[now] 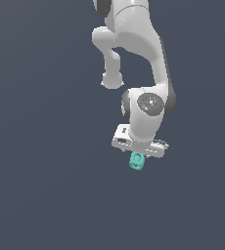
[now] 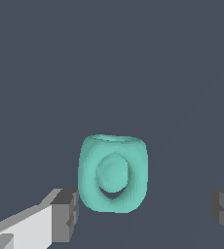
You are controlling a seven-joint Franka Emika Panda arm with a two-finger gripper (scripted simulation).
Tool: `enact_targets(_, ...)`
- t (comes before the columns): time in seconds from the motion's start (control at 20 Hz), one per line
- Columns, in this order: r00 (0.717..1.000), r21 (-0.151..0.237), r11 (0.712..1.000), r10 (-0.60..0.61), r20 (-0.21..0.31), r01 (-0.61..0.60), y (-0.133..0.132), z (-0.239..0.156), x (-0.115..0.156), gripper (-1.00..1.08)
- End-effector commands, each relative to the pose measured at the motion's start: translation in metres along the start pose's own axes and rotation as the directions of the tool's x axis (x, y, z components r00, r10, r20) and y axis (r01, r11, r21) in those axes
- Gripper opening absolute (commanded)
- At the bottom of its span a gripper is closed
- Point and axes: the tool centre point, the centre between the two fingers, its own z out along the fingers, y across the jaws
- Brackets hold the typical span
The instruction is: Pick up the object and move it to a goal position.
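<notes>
One object is in play: a small teal block (image 2: 113,173) with rounded corners and a ring-shaped opening in its face, lying on the plain dark grey tabletop (image 1: 41,195). From the exterior view it sits directly under the white hand of the Panda arm (image 1: 143,73), which points down at it; the gripper (image 1: 138,157) hangs just above or around the block, and that view does not settle which. The wrist view is clearer: the jaws stand spread wide, one dark finger pad (image 2: 66,214) close beside one flank of the block, the other well apart from the opposite flank. No contact on either side is visible, so the block is judged not yet grasped. The block lies nearer one pad than the other, meaning the hand is off-centre across the closing line. No goal marker is visible in either view. Judgement on the step in hand: this is the approach for the grasp. To do it well, the hand should shift sideways until the block sits midway between the pads, then descend so the pads cover the flat flanks rather than the rounded upper corners, and close squarely. Closing from the present offset risks the nearer pad pushing the block sideways before the far pad arrives.
</notes>
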Motion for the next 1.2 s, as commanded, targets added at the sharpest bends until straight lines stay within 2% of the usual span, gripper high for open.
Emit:
enact_targets(0.0, 1.0, 0.001, 1.0, 0.026, 0.0, -0.026, -0.008, 0.005, 0.001, 1.0)
enact_targets(0.6, 0.999, 0.002, 0.999, 0.053, 0.001, -0.053, -0.019, 0.015, 0.0, 1.0)
enact_targets(1.15, 0.998, 0.002, 0.998, 0.057, 0.0, -0.057, -0.019, 0.061, 0.0, 1.0)
